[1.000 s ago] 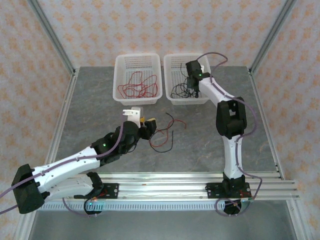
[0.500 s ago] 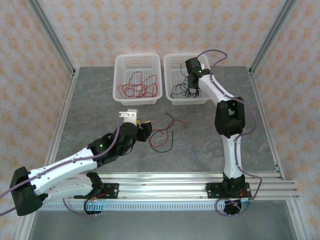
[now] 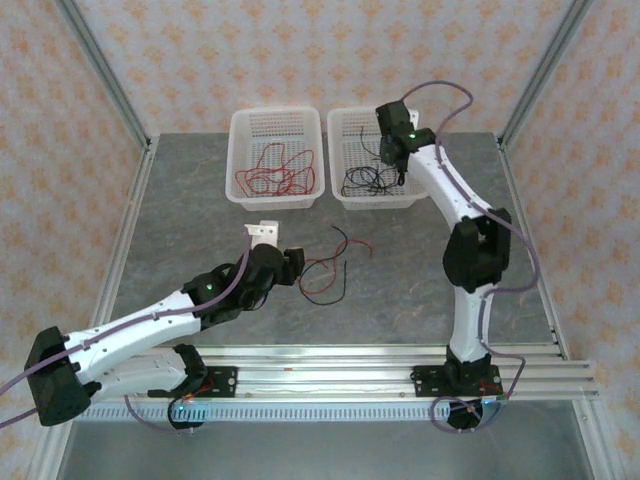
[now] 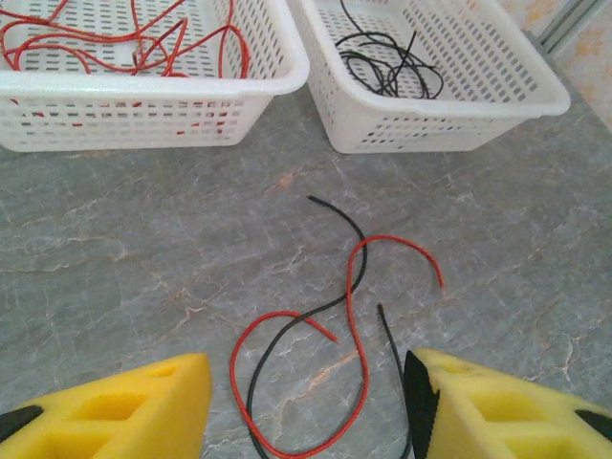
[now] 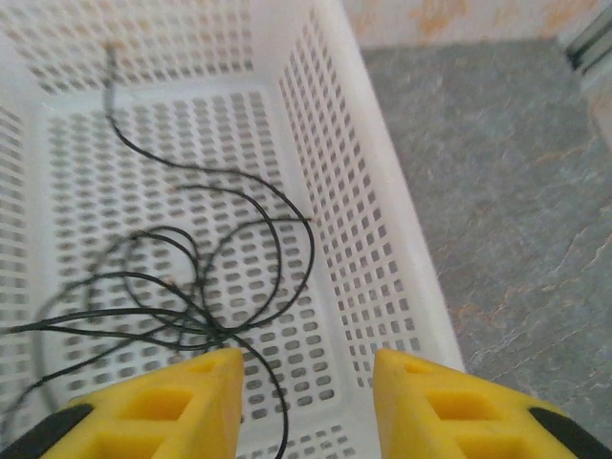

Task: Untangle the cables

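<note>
While the left gripper (image 4: 306, 382) and right gripper (image 5: 306, 368) gape (both empty), crossed cables (image 4: 351, 292) lie loose.

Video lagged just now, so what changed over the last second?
The right gripper opened and lifted above the black cables in the right basket, holding nothing. The left gripper, open, drew slightly back toward the near edge. The loose cables on the table stayed put.

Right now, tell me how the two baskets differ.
The left basket holds red wires; the right basket holds black wires. The right gripper hangs open above the right basket, while nothing hangs over the left basket. Both are white, perforated and sit side by side.
</note>
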`<state>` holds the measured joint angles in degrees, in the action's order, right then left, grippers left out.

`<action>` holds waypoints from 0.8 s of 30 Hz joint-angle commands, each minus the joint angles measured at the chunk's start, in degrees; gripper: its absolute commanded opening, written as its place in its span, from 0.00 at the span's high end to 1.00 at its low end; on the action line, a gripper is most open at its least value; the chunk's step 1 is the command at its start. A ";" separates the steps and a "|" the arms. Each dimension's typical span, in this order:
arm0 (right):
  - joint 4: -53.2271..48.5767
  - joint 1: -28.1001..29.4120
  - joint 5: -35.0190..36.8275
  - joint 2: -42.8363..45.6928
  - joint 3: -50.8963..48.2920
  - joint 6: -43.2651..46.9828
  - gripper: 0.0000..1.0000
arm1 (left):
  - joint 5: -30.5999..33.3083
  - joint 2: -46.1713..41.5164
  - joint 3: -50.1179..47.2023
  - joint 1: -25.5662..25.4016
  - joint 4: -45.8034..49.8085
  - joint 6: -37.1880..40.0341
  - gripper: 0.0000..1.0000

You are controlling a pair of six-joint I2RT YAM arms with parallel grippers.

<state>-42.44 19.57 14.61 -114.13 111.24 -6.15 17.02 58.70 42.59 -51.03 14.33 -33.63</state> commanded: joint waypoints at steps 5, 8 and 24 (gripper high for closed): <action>-0.57 3.34 -0.01 14.92 -7.56 -2.06 0.59 | 1.19 2.92 2.33 -0.36 5.35 -4.43 0.47; 1.11 4.86 -1.54 22.16 -14.72 -3.56 0.57 | 0.55 4.24 2.25 -0.31 7.96 -6.87 0.50; 6.65 7.06 -11.00 45.34 -44.54 -9.64 0.57 | -10.44 23.31 4.85 5.23 8.62 -8.90 0.67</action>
<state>-37.23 26.11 5.65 -70.57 69.52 -14.02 8.25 80.12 45.15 -46.74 24.53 -43.46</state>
